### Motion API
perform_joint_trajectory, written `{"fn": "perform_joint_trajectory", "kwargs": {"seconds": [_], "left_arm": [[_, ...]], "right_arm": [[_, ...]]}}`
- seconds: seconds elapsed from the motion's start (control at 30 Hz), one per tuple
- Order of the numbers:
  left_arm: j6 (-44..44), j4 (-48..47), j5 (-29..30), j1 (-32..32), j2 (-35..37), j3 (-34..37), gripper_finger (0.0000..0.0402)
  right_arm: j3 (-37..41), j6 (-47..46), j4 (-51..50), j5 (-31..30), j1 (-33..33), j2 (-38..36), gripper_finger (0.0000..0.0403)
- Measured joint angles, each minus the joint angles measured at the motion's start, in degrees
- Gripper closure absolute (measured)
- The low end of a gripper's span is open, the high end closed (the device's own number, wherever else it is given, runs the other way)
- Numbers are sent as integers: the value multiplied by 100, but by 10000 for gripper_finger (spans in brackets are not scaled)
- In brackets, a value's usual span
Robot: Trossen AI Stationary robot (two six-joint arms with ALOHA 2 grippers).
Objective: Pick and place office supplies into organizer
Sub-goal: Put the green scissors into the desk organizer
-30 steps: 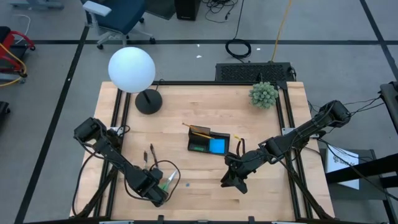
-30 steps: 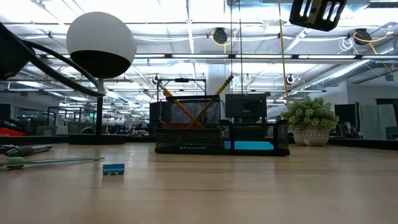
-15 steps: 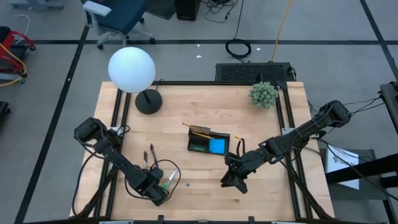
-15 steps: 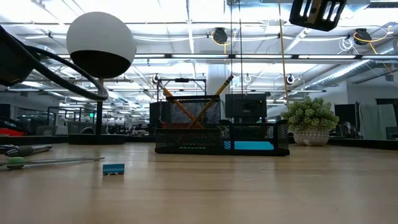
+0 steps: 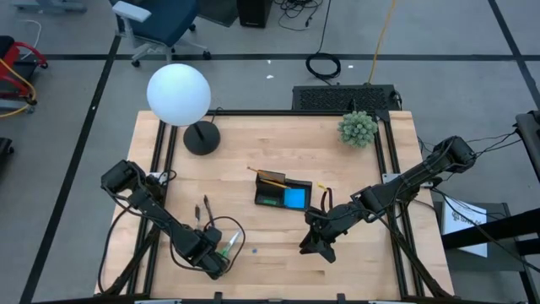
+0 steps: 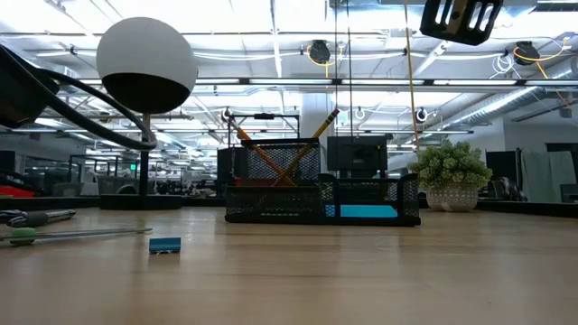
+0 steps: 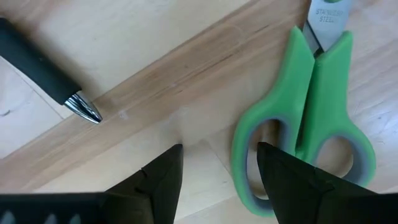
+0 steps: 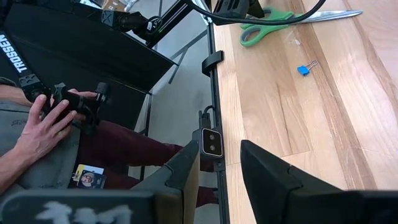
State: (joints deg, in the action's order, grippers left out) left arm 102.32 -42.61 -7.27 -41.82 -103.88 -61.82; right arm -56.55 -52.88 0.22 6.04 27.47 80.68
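Nothing had moved: left end effector (image 7: 219, 168) hung spread just beside the scissors (image 7: 305, 118) (blades pointing away); right end effector (image 8: 219, 163), half-spread and empty, waited farther off

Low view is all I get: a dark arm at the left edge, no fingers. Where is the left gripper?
Observer: The left gripper is at the green handles of the scissors, near the table's front edge.
Operator: Closed on them?
Observer: No. Its fingers are open, and the edge of one handle loop shows between them.
Operator: And the right gripper?
Observer: The right gripper hangs in front of the organizer, its fingers open with nothing between them.
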Motion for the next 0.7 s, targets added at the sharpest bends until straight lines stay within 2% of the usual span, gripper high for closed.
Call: {"fn": "perform_joint_trajectory", "kwargs": {"seconds": [0.43, 0.7], "left_arm": [[13, 3, 19, 1, -2, 0, 196], [20, -14, 20, 7, -2, 0, 259]], "right_arm": [[0, 0, -2, 0, -1, 0, 298], [0, 0, -1, 2, -1, 0, 298]]}}
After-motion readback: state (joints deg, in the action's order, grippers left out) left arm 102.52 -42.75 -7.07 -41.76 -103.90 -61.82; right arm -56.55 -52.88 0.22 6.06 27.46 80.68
